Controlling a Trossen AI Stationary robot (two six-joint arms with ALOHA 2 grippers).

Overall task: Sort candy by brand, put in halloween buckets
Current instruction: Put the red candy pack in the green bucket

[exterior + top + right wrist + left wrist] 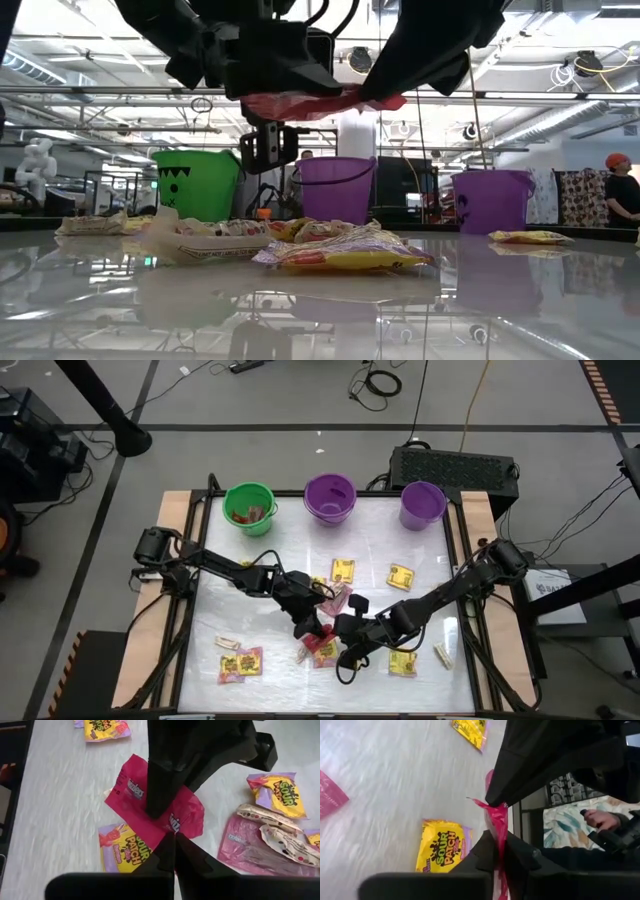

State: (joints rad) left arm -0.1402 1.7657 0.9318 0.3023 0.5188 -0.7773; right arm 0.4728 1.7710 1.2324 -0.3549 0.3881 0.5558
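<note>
Lifted off the table at lower centre of the high view: a red packet (172, 812), pinched between both grippers. Left gripper (500, 851) clamped narrow on one edge of the red packet; right gripper (175, 839) shut tight on the other edge. Seen level from the low view, near the top centre, the same wrapper hanging stretched between the two dark arms.

Scattered beneath on the white table (270, 560): yellow packets (402, 663) at lower right, more yellow and pink packets (240, 662) at lower left, a narrow tan piece (226, 643) just above them.

Mid-frame: two more yellow squares (343, 570).

Lined up along the table's far edge, upper centre: green bucket (249, 508) holding red pieces, purple bucket (330, 498), lavender bucket (422, 505).
</note>
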